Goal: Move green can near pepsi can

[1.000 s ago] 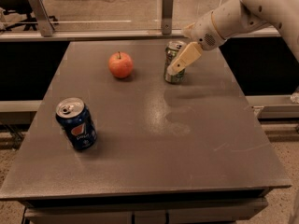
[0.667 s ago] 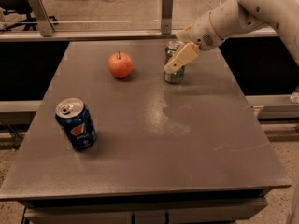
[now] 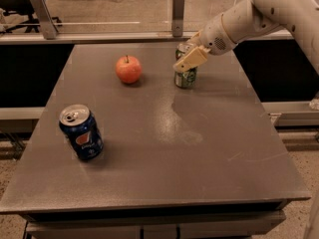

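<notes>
green can [image 3: 185,77] upright on table [image 3: 209,153], jaws at its top, closure unclear

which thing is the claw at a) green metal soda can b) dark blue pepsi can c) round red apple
a: the claw sits at the top of the green metal soda can; the round red apple and dark blue pepsi can stand clear of it.

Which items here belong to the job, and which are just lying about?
Job: green soda can; dark blue Pepsi can, near left; gripper, at the green soda can.
Lying about: round red apple, left of the green soda can.
</notes>
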`<act>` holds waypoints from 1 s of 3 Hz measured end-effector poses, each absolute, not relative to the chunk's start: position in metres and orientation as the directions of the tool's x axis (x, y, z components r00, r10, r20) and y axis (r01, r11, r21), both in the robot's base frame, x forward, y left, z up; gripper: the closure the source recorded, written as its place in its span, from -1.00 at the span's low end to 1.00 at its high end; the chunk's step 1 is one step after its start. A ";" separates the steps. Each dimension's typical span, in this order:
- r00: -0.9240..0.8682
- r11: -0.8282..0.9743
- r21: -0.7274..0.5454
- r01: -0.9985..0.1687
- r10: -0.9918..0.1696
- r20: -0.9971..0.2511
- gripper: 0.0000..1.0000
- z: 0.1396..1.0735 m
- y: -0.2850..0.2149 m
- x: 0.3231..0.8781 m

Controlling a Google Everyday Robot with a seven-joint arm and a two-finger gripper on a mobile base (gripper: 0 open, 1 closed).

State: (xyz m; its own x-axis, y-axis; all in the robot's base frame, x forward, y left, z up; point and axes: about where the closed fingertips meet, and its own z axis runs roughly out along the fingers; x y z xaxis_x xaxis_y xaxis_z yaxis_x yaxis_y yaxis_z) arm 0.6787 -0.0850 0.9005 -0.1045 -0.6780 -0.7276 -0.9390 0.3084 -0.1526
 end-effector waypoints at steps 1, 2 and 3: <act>-0.104 0.305 -0.149 -0.941 -0.678 -0.727 0.74 0.898 -0.083 0.679; -0.093 0.285 -0.142 -0.948 -0.674 -0.733 1.00 0.901 -0.077 0.677; -0.026 0.234 -0.168 -0.958 -0.649 -0.760 1.00 0.930 -0.061 0.664</act>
State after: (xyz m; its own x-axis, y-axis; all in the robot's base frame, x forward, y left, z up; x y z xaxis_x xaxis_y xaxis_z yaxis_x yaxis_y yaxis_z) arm 0.6643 -0.0606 0.9305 -0.0257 -0.6490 -0.7604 -0.9576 0.2342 -0.1675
